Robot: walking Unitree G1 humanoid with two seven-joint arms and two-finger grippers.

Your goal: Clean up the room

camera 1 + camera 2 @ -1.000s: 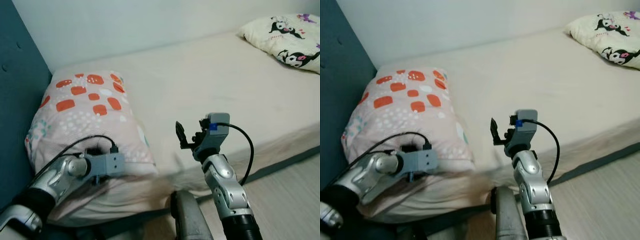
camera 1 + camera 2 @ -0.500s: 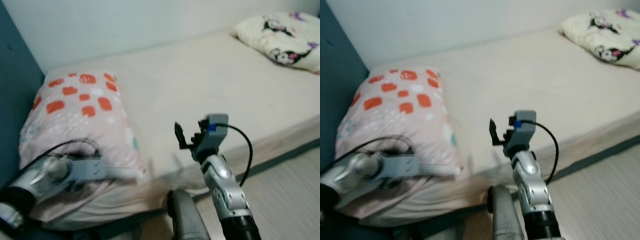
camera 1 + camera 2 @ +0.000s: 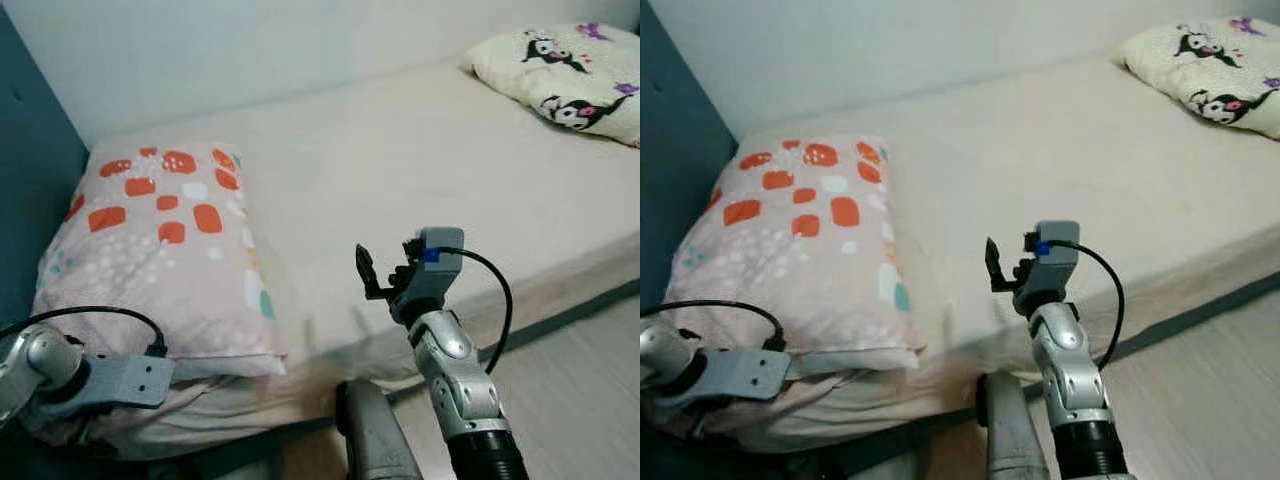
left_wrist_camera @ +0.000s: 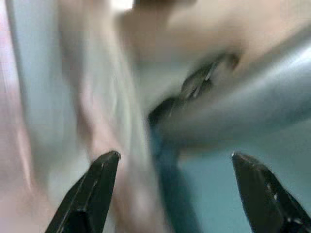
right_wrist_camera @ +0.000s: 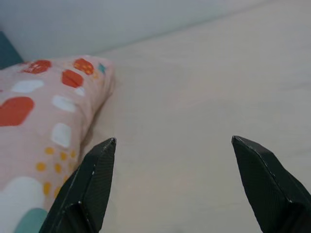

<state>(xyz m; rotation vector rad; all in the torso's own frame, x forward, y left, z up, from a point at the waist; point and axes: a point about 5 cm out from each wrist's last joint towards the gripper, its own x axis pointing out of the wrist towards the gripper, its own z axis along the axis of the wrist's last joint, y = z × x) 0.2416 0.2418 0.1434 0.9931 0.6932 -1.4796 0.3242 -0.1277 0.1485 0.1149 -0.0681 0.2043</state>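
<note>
A pink pillow with orange patches lies at the head of the beige bed, against the blue headboard. My left gripper is open, low at the pillow's front edge, with its wrist block just below the pillow; its wrist view is blurred. My right gripper is raised over the bed's near edge, right of the pillow. It is open and holds nothing, with only bare sheet between its fingertips.
A cream pillow with black cartoon figures lies at the bed's far right. A pale wall runs behind the bed. Wood-look floor lies at the lower right. A grey part of my body stands at the bottom middle.
My left arm has drawn back down and to the left, away from the pillow's front face, and the pillow now lies flatter. The right arm has held its place.
</note>
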